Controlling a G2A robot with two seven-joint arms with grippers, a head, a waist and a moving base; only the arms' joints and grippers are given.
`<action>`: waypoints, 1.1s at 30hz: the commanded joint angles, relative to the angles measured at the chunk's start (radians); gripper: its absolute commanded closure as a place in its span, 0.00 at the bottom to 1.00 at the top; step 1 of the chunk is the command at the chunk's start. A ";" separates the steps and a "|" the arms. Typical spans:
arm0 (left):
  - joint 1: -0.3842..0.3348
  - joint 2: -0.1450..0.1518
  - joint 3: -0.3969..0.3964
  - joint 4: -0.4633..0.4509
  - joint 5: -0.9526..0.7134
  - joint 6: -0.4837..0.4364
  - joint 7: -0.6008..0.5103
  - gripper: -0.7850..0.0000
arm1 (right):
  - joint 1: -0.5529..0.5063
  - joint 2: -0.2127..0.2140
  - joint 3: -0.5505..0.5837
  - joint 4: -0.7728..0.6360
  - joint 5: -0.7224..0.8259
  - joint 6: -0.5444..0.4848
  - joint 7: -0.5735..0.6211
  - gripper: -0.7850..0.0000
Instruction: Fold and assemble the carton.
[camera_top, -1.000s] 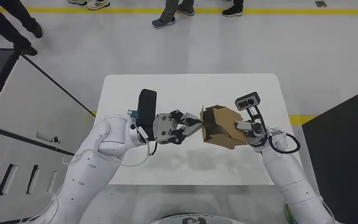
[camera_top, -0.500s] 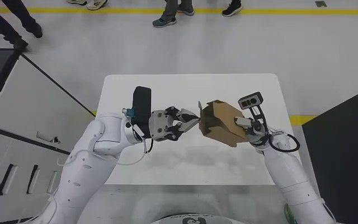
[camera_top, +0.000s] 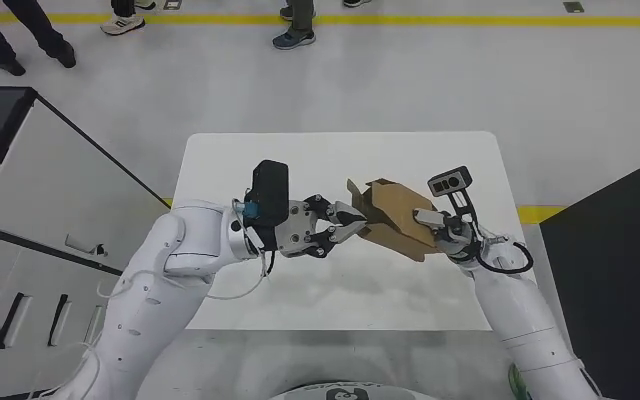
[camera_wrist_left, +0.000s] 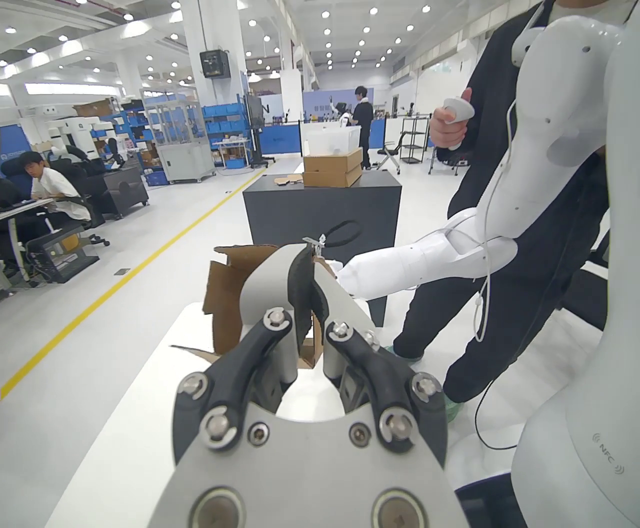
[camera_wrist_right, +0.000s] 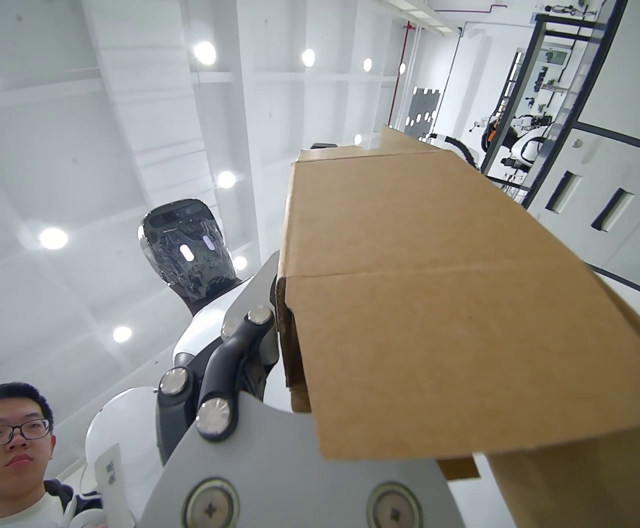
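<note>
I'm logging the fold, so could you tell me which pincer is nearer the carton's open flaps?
Left. The left pincer sits right at the flaps of the carton; the right pincer grips the carton's opposite end.

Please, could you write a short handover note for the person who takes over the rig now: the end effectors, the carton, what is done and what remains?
Right end effector: shut on the carton, holding it above the table.
Left end effector: shut, with its tips at the carton's open end. Whether it pinches a flap cannot be told.
Done: the carton is partly formed into a box shape.
Left: the flaps at the open end stick out unfolded. They probably need folding in to close the carton.
</note>
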 joint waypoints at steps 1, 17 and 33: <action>0.000 0.000 -0.003 -0.005 0.006 0.011 0.009 1.00 | -0.003 0.000 0.001 -0.004 -0.004 -0.002 0.002 1.00; 0.011 0.007 0.005 -0.023 0.001 -0.001 0.008 1.00 | -0.019 -0.004 0.009 -0.027 -0.016 0.007 -0.013 1.00; -0.009 0.008 0.031 -0.013 0.000 0.004 0.014 1.00 | -0.017 -0.007 0.016 -0.027 -0.026 0.019 -0.016 1.00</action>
